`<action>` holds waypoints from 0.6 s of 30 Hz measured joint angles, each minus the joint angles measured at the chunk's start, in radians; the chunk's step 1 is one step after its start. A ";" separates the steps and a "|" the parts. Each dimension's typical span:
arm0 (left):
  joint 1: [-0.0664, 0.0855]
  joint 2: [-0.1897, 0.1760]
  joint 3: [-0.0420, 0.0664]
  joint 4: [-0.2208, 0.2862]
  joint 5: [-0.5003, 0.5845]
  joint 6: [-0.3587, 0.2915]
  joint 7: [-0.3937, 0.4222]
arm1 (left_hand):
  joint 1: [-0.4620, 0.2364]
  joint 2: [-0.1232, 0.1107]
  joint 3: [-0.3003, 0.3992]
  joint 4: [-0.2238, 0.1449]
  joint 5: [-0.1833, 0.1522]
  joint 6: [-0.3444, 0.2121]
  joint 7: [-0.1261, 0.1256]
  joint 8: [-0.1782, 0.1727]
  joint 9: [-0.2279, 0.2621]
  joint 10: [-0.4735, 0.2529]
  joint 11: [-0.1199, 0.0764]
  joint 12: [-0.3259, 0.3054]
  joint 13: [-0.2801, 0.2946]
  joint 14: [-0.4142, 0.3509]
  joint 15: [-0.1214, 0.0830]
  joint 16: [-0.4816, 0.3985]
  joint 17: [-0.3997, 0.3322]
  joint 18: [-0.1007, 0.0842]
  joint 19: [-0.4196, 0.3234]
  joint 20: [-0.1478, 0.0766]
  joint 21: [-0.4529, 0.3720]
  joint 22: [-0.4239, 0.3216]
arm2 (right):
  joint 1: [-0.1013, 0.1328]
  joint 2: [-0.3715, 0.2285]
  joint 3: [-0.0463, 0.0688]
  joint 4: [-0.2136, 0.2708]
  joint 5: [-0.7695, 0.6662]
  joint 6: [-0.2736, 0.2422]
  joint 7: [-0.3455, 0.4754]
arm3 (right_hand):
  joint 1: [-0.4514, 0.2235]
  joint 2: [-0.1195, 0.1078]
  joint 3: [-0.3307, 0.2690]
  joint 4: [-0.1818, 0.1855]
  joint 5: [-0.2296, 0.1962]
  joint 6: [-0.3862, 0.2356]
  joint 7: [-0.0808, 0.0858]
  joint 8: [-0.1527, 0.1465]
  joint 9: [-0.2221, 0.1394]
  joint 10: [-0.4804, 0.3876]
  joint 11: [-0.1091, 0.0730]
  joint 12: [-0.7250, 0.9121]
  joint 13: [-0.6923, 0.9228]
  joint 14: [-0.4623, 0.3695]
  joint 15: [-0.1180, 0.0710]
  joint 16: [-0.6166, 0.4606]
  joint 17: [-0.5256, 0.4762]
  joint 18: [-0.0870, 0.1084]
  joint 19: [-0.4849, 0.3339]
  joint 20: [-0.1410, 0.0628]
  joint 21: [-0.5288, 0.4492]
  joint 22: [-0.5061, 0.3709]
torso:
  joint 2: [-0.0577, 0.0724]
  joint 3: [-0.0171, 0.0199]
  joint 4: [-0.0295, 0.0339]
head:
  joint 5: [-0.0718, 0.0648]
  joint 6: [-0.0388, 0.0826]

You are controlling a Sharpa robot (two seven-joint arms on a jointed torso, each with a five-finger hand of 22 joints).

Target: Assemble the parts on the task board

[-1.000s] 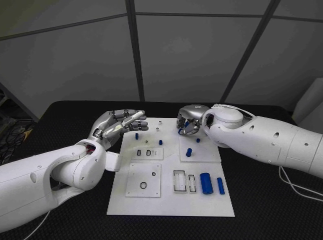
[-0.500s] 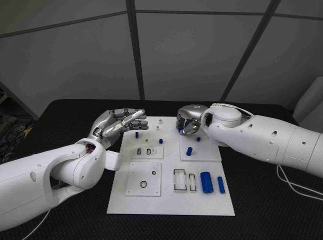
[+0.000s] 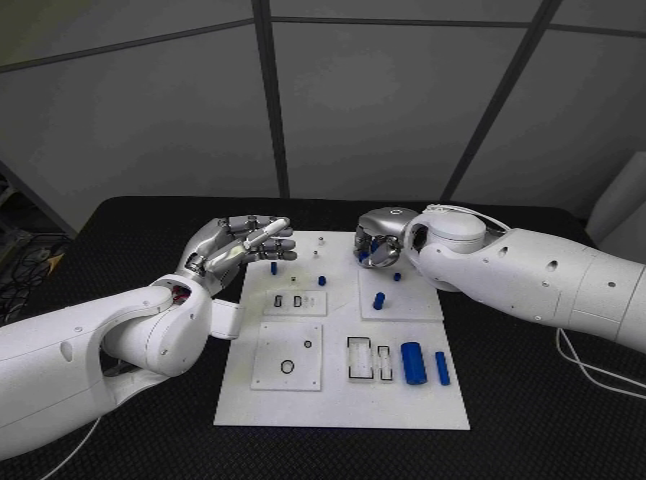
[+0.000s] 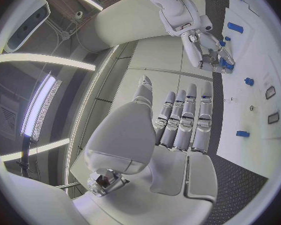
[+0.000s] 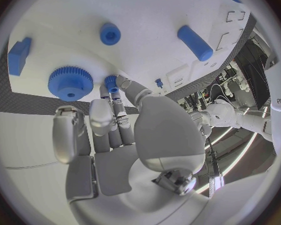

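The white task board (image 3: 338, 400) lies in the middle of the black table. My right hand (image 3: 378, 245) hovers low over its far right part. In the right wrist view this hand (image 5: 115, 130) pinches a small blue peg (image 5: 110, 82) between thumb and fingertip, right beside a blue gear (image 5: 70, 82). My left hand (image 3: 244, 245) is raised over the board's far left edge, fingers straight and close together, holding nothing; it also shows in the left wrist view (image 4: 181, 125). Two blue cylinders (image 3: 411, 363) lie at the near right.
A short blue pin (image 3: 381, 298) lies on the right inset plate, and blue pegs (image 3: 273, 268) stand near the left hand. A blue block (image 5: 18, 55), a round peg (image 5: 110, 33) and a blue cylinder (image 5: 195, 42) lie around the right hand. Black tabletop (image 3: 554, 420) surrounds the board.
The right hand has shifted very slightly over the far right of the board. The left hand stays raised in the same place.
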 measured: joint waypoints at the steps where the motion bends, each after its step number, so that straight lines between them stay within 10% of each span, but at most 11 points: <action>1: 0.000 -0.001 0.000 0.000 0.000 0.000 0.000 | 0.000 0.000 0.000 0.000 0.000 0.000 0.000 0.000 0.000 0.000 0.000 0.000 0.000 0.000 0.000 0.000 0.000 0.056 0.000 0.000 0.000 0.000 | 0.000 -0.005 0.000 0.007 0.000 -0.006 0.001 | 0.001 0.001 0.006 -0.001 -0.005 0.007 0.002 0.001 0.002 0.008 -0.002 0.000 0.000 -0.003 -0.004 0.001 0.003 0.000 0.006 -0.002 0.006 0.000 | 0.000 0.0000 0.0000 | 0.001 0.000; 18: 0.000 -0.006 0.000 0.001 0.000 0.002 -0.001 | 0.000 0.000 0.000 0.000 0.000 0.000 0.000 0.000 0.000 0.000 0.000 0.000 0.000 0.000 0.000 -0.004 0.000 0.058 0.000 0.000 0.000 0.000 | -0.001 0.005 0.000 0.037 0.000 -0.156 0.021 | 0.011 0.004 0.024 -0.006 -0.013 0.027 -0.009 0.007 0.010 0.021 0.007 0.005 0.009 0.000 -0.015 0.015 0.011 0.000 0.009 -0.006 0.018 0.000 | 0.002 -0.0025 0.0010 | 0.005 0.027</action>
